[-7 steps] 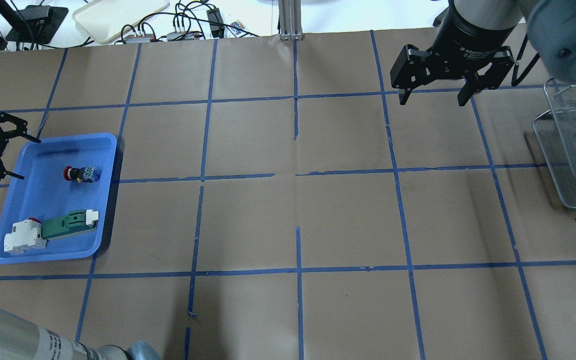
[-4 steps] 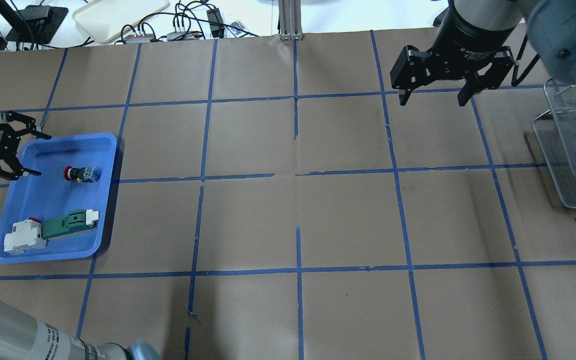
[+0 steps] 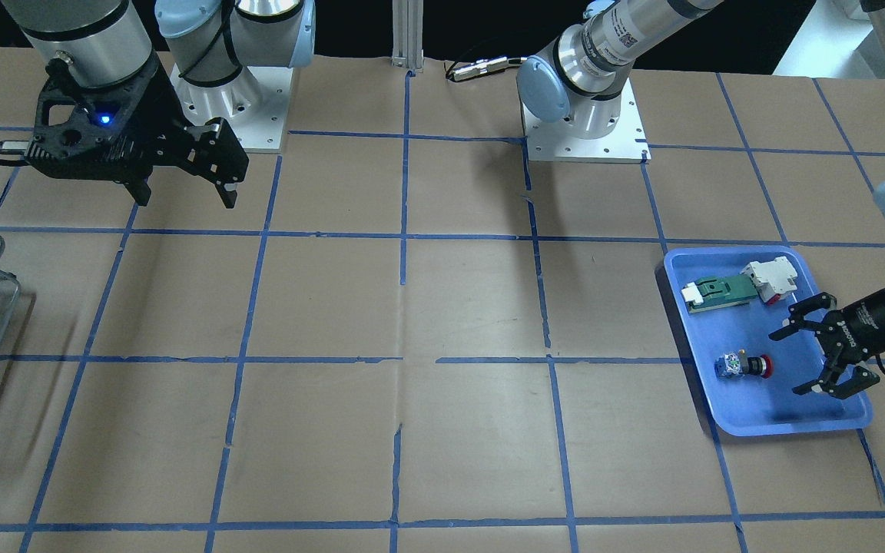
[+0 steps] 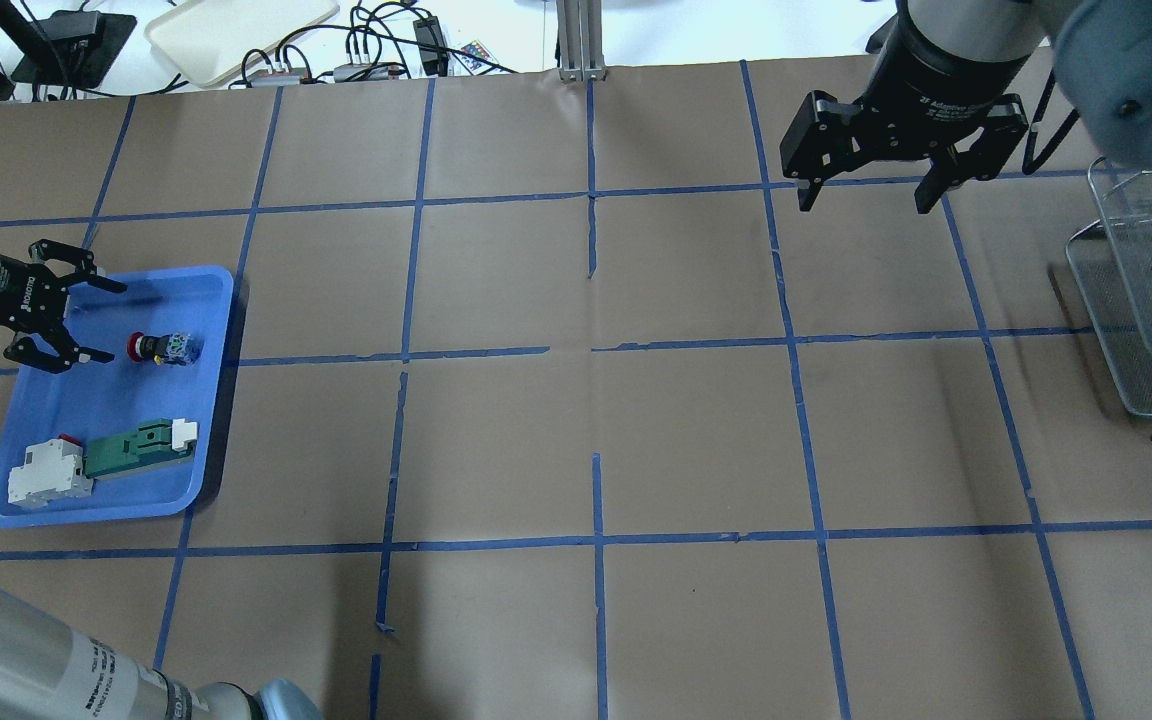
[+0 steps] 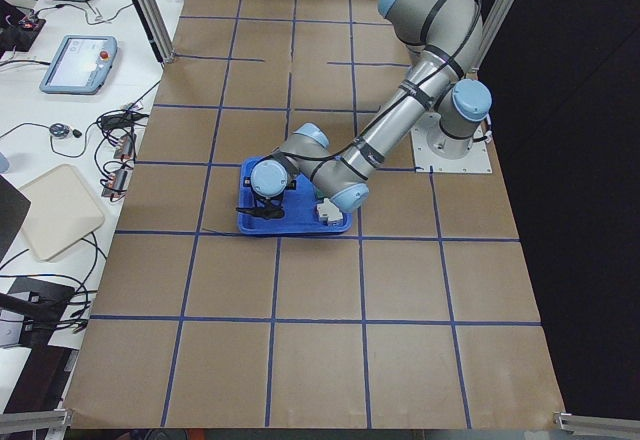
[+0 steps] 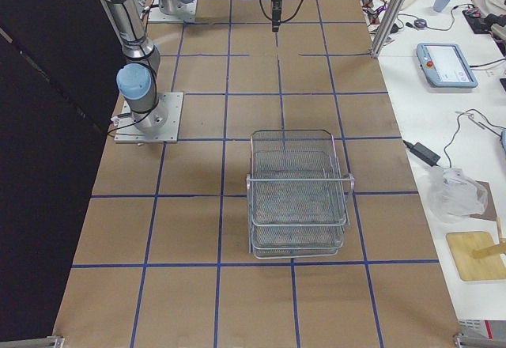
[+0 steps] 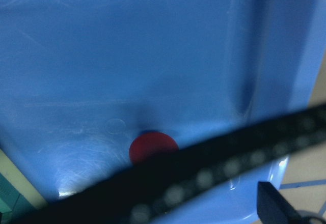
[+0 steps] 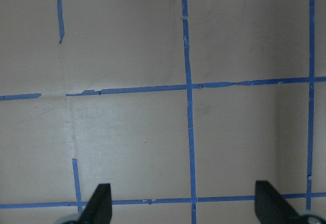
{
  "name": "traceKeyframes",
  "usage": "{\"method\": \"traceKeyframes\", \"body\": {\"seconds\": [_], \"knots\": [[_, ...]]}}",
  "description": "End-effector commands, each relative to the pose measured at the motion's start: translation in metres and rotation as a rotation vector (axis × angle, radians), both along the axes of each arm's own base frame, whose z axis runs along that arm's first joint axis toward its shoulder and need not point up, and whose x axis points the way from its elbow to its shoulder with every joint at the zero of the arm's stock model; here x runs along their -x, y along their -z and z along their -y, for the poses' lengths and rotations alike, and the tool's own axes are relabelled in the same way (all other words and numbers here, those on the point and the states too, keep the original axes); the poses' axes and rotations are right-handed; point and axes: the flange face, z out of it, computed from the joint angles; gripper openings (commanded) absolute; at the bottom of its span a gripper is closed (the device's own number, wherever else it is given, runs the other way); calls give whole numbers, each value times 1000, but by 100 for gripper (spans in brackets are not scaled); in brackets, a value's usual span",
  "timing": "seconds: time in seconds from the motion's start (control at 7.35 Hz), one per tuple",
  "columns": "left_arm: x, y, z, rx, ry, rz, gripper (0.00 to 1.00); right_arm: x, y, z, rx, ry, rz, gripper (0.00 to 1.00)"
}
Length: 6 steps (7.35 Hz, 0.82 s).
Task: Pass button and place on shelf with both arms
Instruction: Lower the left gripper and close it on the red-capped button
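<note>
The button [image 4: 161, 348] lies on its side in the blue tray [image 4: 220, 385], red cap pointing left; it also shows in the front view [image 3: 746, 365]. My left gripper [image 4: 108, 322] is open, low over the tray, its fingers just left of the red cap and apart from it [image 3: 787, 364]. The left wrist view shows the red cap [image 7: 153, 147] blurred behind a black cable. My right gripper [image 4: 865, 205] is open and empty, high over the far right of the table [image 3: 183, 201]. The wire shelf [image 4: 1151, 300] stands at the right edge [image 6: 299, 194].
A green-and-white flat part [image 4: 141, 445] and a white breaker [image 4: 48, 475] lie at the tray's near end. Cables and a white tray [image 4: 236, 30] sit beyond the table's far edge. Brown paper with blue tape lines covers the table.
My left gripper has moved right, from the tray's left rim to just beside the button's red cap. The right gripper has barely moved.
</note>
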Motion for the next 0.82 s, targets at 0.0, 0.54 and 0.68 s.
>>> {"method": "traceKeyframes", "body": {"seconds": [0.0, 0.54, 0.68], "knots": [[0, 20, 0, -26, -9, -30, 100, 0, 0, 0, 0, 1, 0, 100], [0, 37, -1, -50, -20, -51, 100, 0, 0, 0, 1, -1, 0, 100], [0, 38, -1, -51, -19, -52, 97, 0, 1, 1, 0, 1, -1, 100]]}}
